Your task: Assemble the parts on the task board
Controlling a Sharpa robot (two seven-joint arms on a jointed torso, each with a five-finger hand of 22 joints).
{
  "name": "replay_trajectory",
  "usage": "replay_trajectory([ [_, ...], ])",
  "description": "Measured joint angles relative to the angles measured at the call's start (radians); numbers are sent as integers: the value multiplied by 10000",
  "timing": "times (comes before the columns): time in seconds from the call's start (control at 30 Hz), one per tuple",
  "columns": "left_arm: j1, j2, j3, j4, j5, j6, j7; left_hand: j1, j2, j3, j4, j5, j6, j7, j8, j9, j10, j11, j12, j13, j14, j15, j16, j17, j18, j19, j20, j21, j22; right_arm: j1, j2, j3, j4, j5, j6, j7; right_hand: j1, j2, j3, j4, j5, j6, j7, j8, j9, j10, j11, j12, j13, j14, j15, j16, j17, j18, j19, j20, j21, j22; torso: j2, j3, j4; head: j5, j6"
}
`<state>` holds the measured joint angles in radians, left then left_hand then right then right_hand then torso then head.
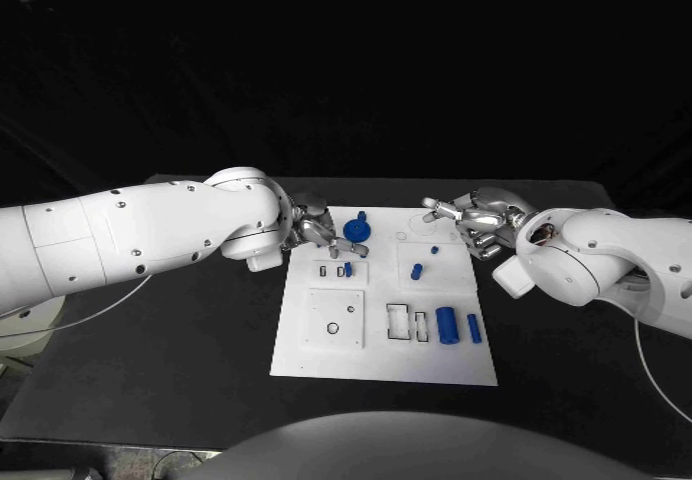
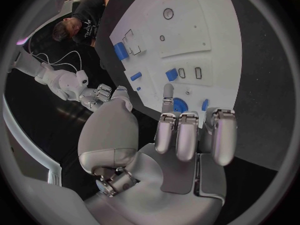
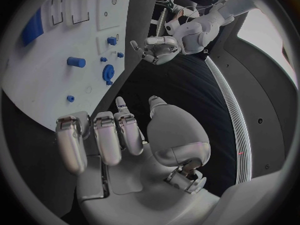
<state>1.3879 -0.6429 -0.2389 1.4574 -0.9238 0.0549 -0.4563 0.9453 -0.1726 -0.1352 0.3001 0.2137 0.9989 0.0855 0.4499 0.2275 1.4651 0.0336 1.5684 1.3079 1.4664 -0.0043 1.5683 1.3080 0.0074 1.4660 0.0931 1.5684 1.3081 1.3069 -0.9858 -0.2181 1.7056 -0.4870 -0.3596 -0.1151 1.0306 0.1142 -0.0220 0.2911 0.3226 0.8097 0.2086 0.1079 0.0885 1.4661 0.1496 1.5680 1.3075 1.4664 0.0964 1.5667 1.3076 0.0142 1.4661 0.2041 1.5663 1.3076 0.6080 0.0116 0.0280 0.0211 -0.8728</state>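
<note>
Near edge of the white board (image 1: pixel 378 365): bare strip, nothing to handle. Just beyond, on the right, two blue cylinders (image 1: pixel 447 325) lie side by side next to empty rectangular slots (image 1: pixel 398 319); on the left, a raised square plate with a small ring hole (image 1: pixel 333 328). Mid-board: a short blue peg (image 1: pixel 417 271) right of centre, a small blue piece (image 1: pixel 348 269) left of centre beside two little slots.

Far end: blue gear (image 1: pixel 356 230) near the far edge of the board, a little left of centre. Left robot hand (image 1: pixel 312 226) hovers well above the board near it, fingers curled down; left wrist view shows a fingertip (image 2: pixel 167 92) in front of the gear's rim, but it isn't touching it. Right robot hand (image 1: pixel 476 221) hovers off the far-right corner over the black worktop (image 1: pixel 173 330), fingers loosely spread, holding nothing.

Judgement: step in hand is seating or picking the gear. To do it well: keep the gear flat, line its bore up with its post before pressing, press straight down, no sideways drag. Keep the right robot hand clear, or use it to steady the board's edge if it slides.
</note>
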Motion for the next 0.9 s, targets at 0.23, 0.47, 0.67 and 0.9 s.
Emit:
replay_trajectory([
  [0.23, -213, 410, 0, -483, 85, 346, -612, 154, 1336, 656, -66, 304, -27, -26, 25, 482, -2, -71, 0, -1, 0, -100, 0, -1, 1, -3, 74, 0, 0, -59, 13, 0, -40, -7, 179, -171, -42, 42, -27, 28, -36, 0, 0, 0, 0, 0, 0, 0, 0, 0, 0, 0, 0, -1, 0, 0, 0, 0, 5, 0, 10, 5, 0],
  [0.47, -363, 681, 0, -956, 410, 610, -908, 627, 1834, 764, -92, 561, -94, -93, 110, 920, 35, -107, 0, -1, 1, -101, 0, -2, 1, -3, 74, 0, -1, -96, 38, -2, -35, -44, 338, -347, -41, 41, -27, 28, -36, 0, 0, 0, -1, -1, 72, 0, -1, 0, 0, 0, -1, -1, 0, -1, 0, -1, 7, 6, -6, 10, 0],
  [0.67, -422, 836, 0, -1199, 677, 828, -1133, 931, 1945, 765, -92, 822, -166, -164, 180, 1270, -1, -143, 0, -2, 1, -101, 0, -2, 1, -3, 74, 0, -1, -124, 46, -3, -33, -84, 471, -503, -40, 41, -55, 1, -36, 0, 0, 0, -2, -1, 72, 0, -1, 0, 0, 0, -1, -1, 0, -1, 0, -2, 13, 12, -10, -23, 0],
  [0.9, -449, 1073, 2, -1392, 900, 956, -1257, 942, 1934, 734, -62, 822, -204, -128, 208, 1410, -1, -143, 0, -3, 1, -101, 0, -3, 0, -4, 74, 0, -2, -163, 85, -3, -114, -156, 581, -647, -40, 40, -55, 0, -36, 0, 0, 0, -3, -1, 71, 0, -1, 0, 0, 0, -2, -1, 0, -1, 0, -2, 6, 20, -11, -61, 0],
])
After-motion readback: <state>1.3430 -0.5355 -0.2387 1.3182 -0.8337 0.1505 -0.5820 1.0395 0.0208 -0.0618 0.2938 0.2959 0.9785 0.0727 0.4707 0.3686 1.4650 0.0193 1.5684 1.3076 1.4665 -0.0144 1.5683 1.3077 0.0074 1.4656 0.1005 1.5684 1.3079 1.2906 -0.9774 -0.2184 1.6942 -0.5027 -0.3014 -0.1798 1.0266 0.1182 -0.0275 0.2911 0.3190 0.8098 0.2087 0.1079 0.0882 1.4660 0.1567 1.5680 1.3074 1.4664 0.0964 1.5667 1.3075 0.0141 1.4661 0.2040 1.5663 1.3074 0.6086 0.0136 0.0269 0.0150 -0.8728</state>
